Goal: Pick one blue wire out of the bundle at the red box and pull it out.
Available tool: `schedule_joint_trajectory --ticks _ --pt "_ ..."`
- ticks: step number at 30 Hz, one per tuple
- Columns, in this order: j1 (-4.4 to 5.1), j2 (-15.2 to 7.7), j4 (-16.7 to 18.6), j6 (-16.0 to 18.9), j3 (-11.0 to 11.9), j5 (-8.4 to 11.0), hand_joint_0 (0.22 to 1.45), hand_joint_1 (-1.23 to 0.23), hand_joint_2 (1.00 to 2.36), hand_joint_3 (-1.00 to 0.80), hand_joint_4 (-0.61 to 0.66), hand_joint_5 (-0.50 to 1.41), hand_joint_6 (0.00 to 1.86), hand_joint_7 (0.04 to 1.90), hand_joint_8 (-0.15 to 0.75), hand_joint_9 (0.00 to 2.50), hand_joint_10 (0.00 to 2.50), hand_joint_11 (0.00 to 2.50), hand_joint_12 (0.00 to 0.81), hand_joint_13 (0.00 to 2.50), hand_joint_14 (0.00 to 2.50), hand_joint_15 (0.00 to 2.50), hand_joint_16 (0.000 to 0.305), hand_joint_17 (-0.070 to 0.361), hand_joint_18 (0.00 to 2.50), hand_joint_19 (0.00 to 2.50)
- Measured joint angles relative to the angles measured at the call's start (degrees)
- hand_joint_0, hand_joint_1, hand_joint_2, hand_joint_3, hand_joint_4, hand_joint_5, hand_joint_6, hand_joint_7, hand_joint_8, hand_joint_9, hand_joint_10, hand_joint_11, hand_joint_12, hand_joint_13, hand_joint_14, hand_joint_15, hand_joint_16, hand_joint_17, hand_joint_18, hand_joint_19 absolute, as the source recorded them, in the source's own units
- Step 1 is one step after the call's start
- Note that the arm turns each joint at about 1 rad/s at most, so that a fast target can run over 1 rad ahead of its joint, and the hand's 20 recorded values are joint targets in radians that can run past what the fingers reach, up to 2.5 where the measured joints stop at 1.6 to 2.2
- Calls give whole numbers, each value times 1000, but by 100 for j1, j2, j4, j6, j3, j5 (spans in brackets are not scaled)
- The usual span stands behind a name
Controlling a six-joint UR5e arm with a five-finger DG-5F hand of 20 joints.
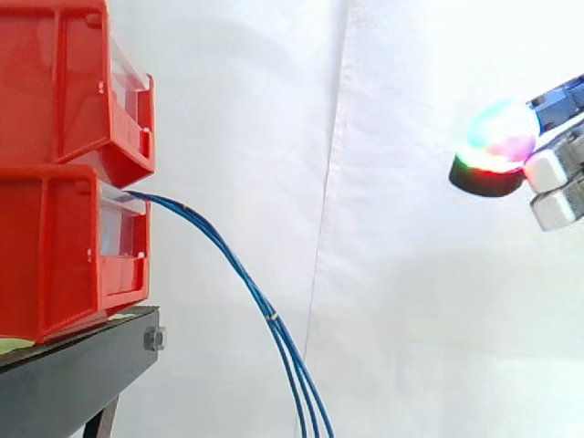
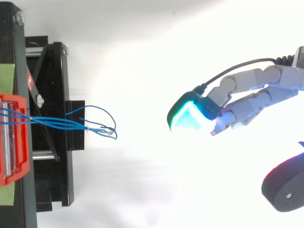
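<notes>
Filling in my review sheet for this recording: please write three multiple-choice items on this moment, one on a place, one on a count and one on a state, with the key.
1. Where do the blue wires come out?
A. the upper red bin
B. the lower red bin
C. a grey drawer

2. How many red bins are stacked in the side view?
A. two
B. one
C. four

3. What is the robot hand doing?
A. pinching a wire
B. reaching into a bin
C. hanging apart from the wires, holding nothing

Key:
1 B: the wires leave the lower bin's front opening and hang down.
2 A: one bin sits on the other.
3 C: a wide gap lies between its straight fingers and the wires.
</notes>
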Motion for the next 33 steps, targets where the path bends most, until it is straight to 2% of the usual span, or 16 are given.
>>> schedule_joint_trajectory --ticks 5,9,13,18,21,29,33 --pt "9 -242 200 -201 0 121 619 -729 1000 -500 344 -175 503 806 315 591 0 10 410 614 4 123 57 129 630 383" --pt "11 -465 398 -330 -1 146 632 -778 1000 -500 331 -172 502 816 302 590 0 13 399 589 4 114 55 124 607 368" --pt "18 -578 666 -431 -1 145 623 -799 1000 -500 331 -170 502 818 295 580 0 15 395 571 4 116 54 121 584 371" --pt "16 -642 1078 -869 -1 205 603 -775 1000 -500 330 -170 503 818 296 578 0 14 397 566 4 121 54 121 584 378" --pt "17 -650 1162 -1063 -2 271 597 -757 1000 -500 328 -169 502 812 297 581 0 26 398 567 6 118 54 122 583 388" --pt "20 -658 1360 -1315 -2 420 586 -722 1000 -496 335 -167 503 809 302 610 0 43 401 571 4 129 55 124 587 396" --pt "21 -660 1483 -1590 -2 464 582 -712 1000 -494 335 -166 502 811 304 618 0 39 404 579 4 130 55 124 587 394"
